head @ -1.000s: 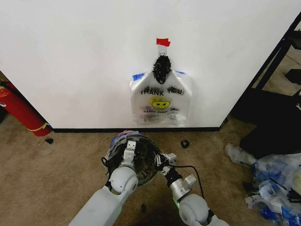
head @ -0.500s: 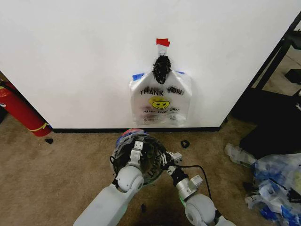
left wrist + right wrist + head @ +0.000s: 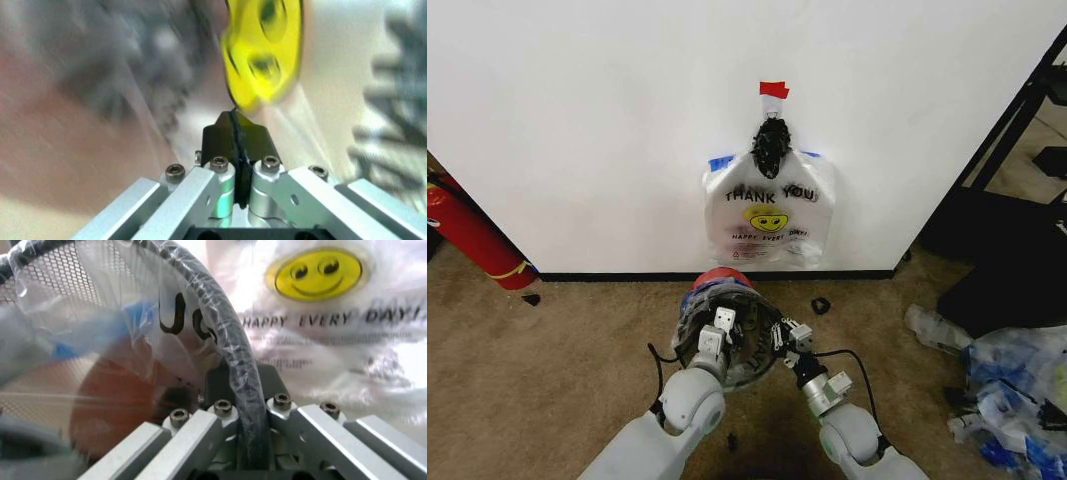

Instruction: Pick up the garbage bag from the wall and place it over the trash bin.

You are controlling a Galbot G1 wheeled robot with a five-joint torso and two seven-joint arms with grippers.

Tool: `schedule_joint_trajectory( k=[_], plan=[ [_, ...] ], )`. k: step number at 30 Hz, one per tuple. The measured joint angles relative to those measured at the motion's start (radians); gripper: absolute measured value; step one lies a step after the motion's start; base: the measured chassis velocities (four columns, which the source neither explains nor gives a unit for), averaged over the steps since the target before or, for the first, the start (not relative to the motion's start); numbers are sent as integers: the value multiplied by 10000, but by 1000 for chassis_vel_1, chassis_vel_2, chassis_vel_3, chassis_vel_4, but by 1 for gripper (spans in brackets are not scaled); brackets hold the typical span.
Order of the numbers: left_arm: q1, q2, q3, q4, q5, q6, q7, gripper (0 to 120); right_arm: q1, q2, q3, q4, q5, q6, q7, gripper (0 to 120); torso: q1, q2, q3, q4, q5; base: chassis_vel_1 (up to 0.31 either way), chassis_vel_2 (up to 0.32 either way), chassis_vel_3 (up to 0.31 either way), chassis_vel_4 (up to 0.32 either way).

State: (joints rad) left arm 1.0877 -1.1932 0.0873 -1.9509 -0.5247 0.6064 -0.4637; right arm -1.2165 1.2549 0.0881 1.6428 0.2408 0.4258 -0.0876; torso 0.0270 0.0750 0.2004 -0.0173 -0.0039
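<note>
I am holding the small round black mesh trash bin with the red base point(image 3: 727, 325) tipped on the beige carpet point(image 3: 557, 350), just in front of the plain white wall with its black baseboard strip point(image 3: 587, 120), its red base turned toward the wall and its mouth toward me. My left claw point(image 3: 720, 327) is sitting near the middle of the bin's mouth, its two black pads point(image 3: 235, 137) pressed flat together on a thin fold of the translucent white plastic garbage bag with black lettering point(image 3: 167, 315), the yellow smiley print blurred just beyond them. My right claw point(image 3: 785, 334) is sitting at the near right side of the rim, clamping the black rim wire point(image 3: 230, 355) and the crinkly film draped over it between its closed fingers. The film is lying across the mesh inside the bin, with a blue-tinted patch showing through. On the wall above the bin, a flat bundle of same-print white bags point(image 3: 769, 215) is hanging under a black knot point(image 3: 771, 146) and a red piece of tape point(image 3: 773, 90). A red fire extinguisher point(image 3: 467, 235) is leaning at the far left, and a heap of clear and blue plastic point(image 3: 1007, 390) is lying on the carpet to the right.
</note>
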Motion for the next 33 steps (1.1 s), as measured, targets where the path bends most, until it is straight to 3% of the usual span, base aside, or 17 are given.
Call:
schedule_joint_trajectory(
  k=[3,12,19,33],
  plan=[
    [22,-20,-10,-43,-245,535,15,0,-39,5,17,26,-35,275,-147,0,0,0,0,1,0,0,0,0,0],
    [-385,-168,-52,840,358,375,85,0,-362,-86,-21,562,166,396,-386,0,0,0,0,-1,0,0,0,0,0],
    [-651,-122,-148,1530,1368,-208,140,0,-515,-108,-134,855,473,229,-396,0,0,0,1,0,0,0,0,0,0],
    [-1105,-106,-273,2372,2034,-1238,225,0,-578,-112,-485,1211,1781,-383,-325,0,0,0,1,-1,-1,0,0,0,0]
  ],
)
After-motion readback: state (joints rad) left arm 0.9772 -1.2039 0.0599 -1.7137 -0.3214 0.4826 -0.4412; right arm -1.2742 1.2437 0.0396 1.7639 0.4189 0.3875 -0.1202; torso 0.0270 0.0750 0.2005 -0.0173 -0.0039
